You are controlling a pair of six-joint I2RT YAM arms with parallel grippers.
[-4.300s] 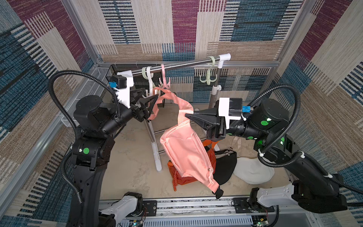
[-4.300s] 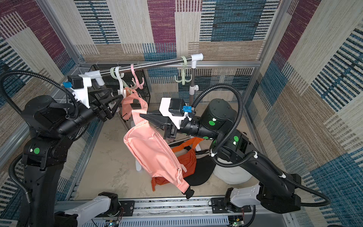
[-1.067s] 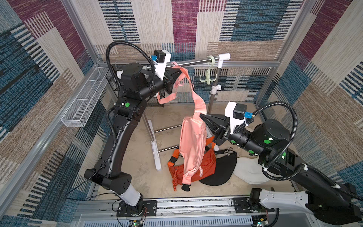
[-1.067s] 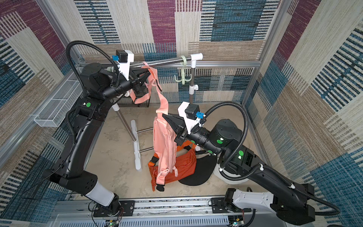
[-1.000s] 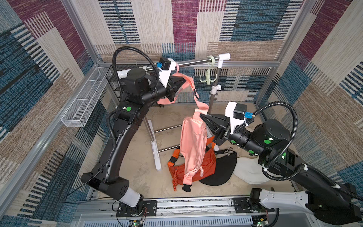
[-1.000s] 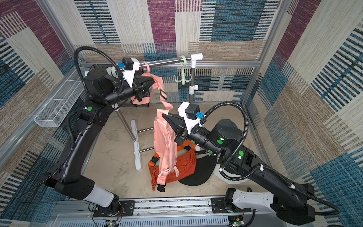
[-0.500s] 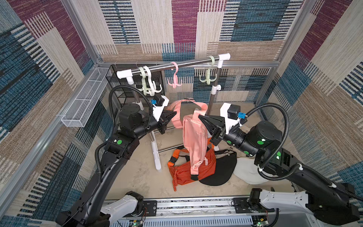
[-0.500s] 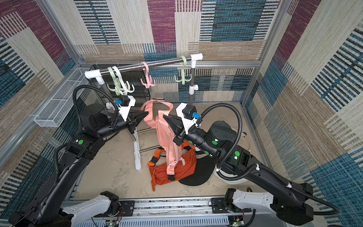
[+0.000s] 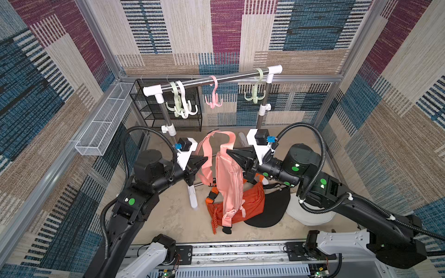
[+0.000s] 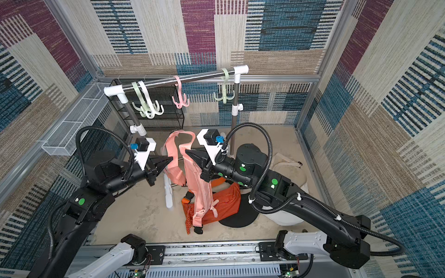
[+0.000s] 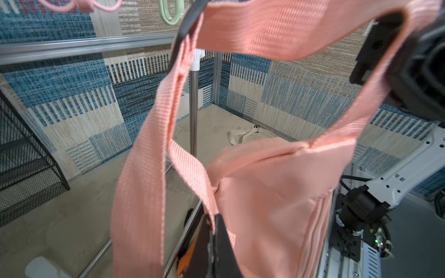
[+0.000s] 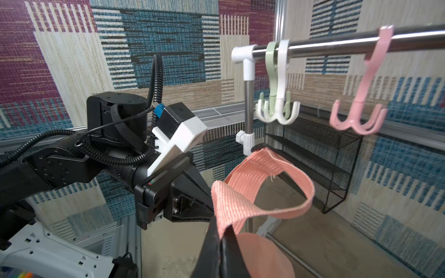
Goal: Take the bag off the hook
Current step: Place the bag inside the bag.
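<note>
Both pairs of my jaws stay pinched on the strap (image 9: 228, 139) of the pink bag (image 9: 228, 178). Since a second ago my left arm (image 9: 154, 173) has dropped from the rail (image 9: 231, 77); the bag hangs free of the pink hook (image 9: 213, 103), low between my arms, above the orange bag (image 9: 252, 204).

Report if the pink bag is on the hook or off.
Off. The pink bag hangs by its strap from the left gripper and right gripper, below the rail; the pink hook is bare.
</note>
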